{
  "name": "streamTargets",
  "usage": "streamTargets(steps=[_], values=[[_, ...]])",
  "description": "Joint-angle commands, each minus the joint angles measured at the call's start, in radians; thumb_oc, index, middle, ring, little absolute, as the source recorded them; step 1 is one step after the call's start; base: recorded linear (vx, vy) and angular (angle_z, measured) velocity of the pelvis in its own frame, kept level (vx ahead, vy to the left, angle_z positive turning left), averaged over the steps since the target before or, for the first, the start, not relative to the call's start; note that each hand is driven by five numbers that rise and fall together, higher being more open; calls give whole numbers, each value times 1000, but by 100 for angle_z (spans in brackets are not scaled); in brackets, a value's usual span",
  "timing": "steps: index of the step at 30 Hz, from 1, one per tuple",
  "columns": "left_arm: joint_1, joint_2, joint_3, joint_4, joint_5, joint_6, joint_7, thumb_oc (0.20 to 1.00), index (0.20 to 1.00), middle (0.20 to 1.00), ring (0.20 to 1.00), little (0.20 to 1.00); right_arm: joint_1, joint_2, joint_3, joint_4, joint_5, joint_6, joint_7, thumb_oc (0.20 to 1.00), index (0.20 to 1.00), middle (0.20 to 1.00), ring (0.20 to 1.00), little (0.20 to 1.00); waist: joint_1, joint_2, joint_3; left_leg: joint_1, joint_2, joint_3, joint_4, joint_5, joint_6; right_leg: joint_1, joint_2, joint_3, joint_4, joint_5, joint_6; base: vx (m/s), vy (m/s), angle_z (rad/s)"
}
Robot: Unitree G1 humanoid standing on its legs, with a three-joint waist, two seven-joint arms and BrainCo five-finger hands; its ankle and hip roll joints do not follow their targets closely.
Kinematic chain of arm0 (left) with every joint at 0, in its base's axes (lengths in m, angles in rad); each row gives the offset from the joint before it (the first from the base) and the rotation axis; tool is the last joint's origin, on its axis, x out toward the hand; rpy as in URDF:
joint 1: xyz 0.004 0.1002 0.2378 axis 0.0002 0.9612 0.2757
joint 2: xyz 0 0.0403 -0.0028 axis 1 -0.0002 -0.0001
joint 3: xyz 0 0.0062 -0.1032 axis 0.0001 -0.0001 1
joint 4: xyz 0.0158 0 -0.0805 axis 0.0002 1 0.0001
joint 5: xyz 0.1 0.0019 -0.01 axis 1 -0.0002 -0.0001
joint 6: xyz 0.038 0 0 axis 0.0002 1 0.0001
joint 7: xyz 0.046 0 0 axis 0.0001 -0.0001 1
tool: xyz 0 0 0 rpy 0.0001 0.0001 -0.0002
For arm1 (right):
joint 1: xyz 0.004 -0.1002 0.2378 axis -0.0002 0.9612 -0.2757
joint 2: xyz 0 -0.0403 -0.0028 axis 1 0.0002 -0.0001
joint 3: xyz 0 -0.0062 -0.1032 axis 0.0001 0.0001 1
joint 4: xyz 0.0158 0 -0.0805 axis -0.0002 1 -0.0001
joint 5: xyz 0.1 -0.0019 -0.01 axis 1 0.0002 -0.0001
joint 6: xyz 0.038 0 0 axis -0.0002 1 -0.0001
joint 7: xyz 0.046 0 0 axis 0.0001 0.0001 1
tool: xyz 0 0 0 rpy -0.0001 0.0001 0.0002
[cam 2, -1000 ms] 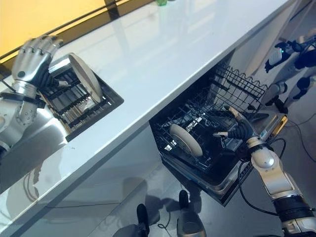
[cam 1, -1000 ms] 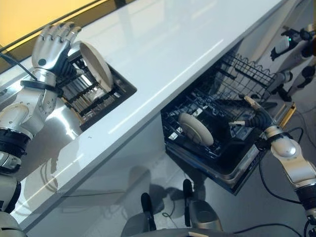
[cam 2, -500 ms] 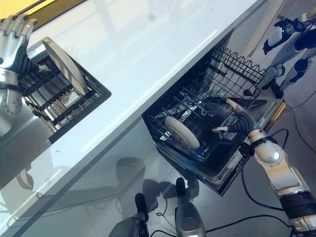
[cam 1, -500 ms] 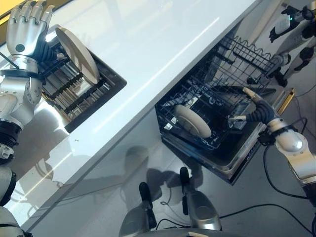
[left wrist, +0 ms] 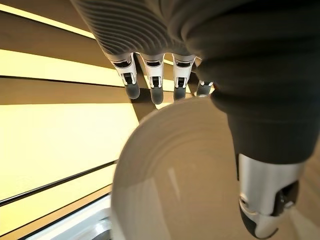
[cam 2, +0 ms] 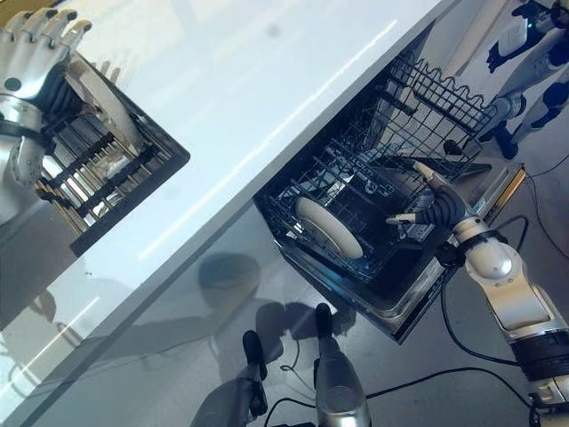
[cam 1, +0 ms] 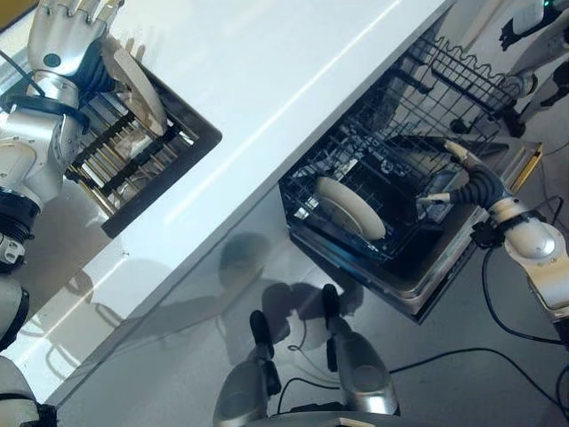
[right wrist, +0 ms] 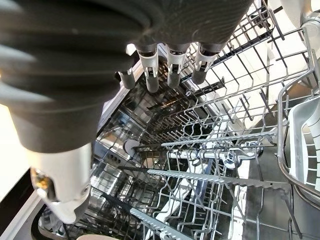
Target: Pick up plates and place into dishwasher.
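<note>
A cream plate (cam 1: 133, 78) stands on edge in a black dish rack (cam 1: 153, 153) set on the white counter at the far left. My left hand (cam 1: 64, 40) is up against that plate, open. In the left wrist view its straight fingers (left wrist: 155, 86) reach past the plate's (left wrist: 175, 175) rim and the thumb (left wrist: 265, 200) lies across its front face. A second cream plate (cam 1: 349, 206) stands in the dishwasher's lower rack (cam 1: 391, 169). My right hand (cam 1: 471, 182) hovers open and empty over the rack's right side, with its fingers (right wrist: 170, 70) above the wire tines (right wrist: 210, 175).
The long white counter (cam 1: 267, 80) runs diagonally between the dish rack and the open dishwasher. The pulled-out rack and the dishwasher door (cam 1: 444, 285) jut over the grey floor. Another robot (cam 1: 533, 27) stands at the far right.
The camera has shifted. My left hand has closed in on the plate in the dish rack, with the thumb now across its face. The right hand has stayed over the dishwasher rack.
</note>
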Motion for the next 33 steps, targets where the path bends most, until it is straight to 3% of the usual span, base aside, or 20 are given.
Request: streamTargets(steps=[1,2,3,4,9,21,24,27,29,30,31,33], values=[[-145,96,-54,26,41,-18,-62,1000,1000,1000,1000,1000,-117,-69,0,-19,39,-32,-9,1000,1000,1000,1000,1000,-14,-21,-5,-48,-23,15,7,-82,4,-23,-34,4,27,-100,110,0,0,0],[-153,93,-63,30,39,-19,-81,1000,1000,1000,1000,1000,-120,-69,1,-17,40,-34,-10,1000,1000,1000,1000,1000,-14,-21,-5,-49,-23,16,7,-81,4,-25,-35,4,27,-99,110,0,0,0],[-161,86,-79,40,28,-23,-112,454,454,454,454,454,-129,-71,8,-13,40,-35,-13,1000,1000,1000,1000,1000,-14,-19,-5,-52,-25,14,7,-81,4,-28,-34,4,27,-99,110,0,0,0],[-166,83,-88,44,18,-19,-132,200,200,200,200,200,-134,-71,11,-11,39,-34,-15,1000,1000,1000,1000,1000,-14,-19,-5,-54,-26,13,7,-80,4,-29,-34,3,27,-98,111,-37,-5,0],[-150,77,-81,52,-6,3,-241,200,200,200,200,200,-144,-70,9,-20,28,-25,-21,1000,1000,1000,1000,1000,-11,-17,-7,-55,-29,8,7,-80,7,-29,-35,-3,25,-98,111,-12,-5,0],[-96,97,-72,72,8,-16,-466,200,200,200,200,200,-107,-75,-7,-49,28,-57,-39,1000,1000,1000,1000,1000,-6,-5,-49,-24,-28,0,7,-86,6,12,-33,-18,17,-108,110,-11,-27,1],[-85,112,-69,42,-26,-14,-424,200,200,200,200,200,-86,-76,-14,-66,34,-67,-43,1000,1000,1000,1000,1000,2,-1,-74,-7,-28,-6,7,-89,6,37,-33,-26,14,-115,110,-11,-85,3],[-63,125,-41,2,-132,-27,-285,200,200,200,200,200,-49,-71,-27,-105,50,-79,-39,1000,1000,1000,1000,1000,9,3,-113,17,-27,-7,7,-95,5,68,-36,-37,10,-123,110,12,-83,6],[-7,116,37,-32,-249,-76,-163,200,200,200,200,200,-6,-40,-52,-127,52,-120,-27,1000,1000,1000,1000,1000,19,2,-143,36,-24,-6,7,-101,7,92,-37,-40,9,-130,109,11,-79,7],[16,114,61,-40,-253,-77,-158,200,200,200,200,200,-1,-39,-54,-131,52,-124,-25,1000,1000,1000,1000,1000,19,5,-147,40,-24,-6,7,-102,7,96,-37,-41,9,-131,108,31,-88,5],[82,77,148,-78,-319,-133,-94,200,200,200,200,200,12,4,-61,-138,53,-154,-17,1000,1000,1000,1000,1000,35,2,-175,57,-22,-8,7,-106,8,116,-38,-44,9,-137,107,36,-72,5],[179,18,257,-140,-356,-180,-58,200,200,200,200,200,-6,49,-46,-140,61,-177,-6,1000,1000,1000,1000,1000,52,2,-206,77,-20,-13,7,-113,8,142,-39,-49,7,-146,104,74,-103,6]])
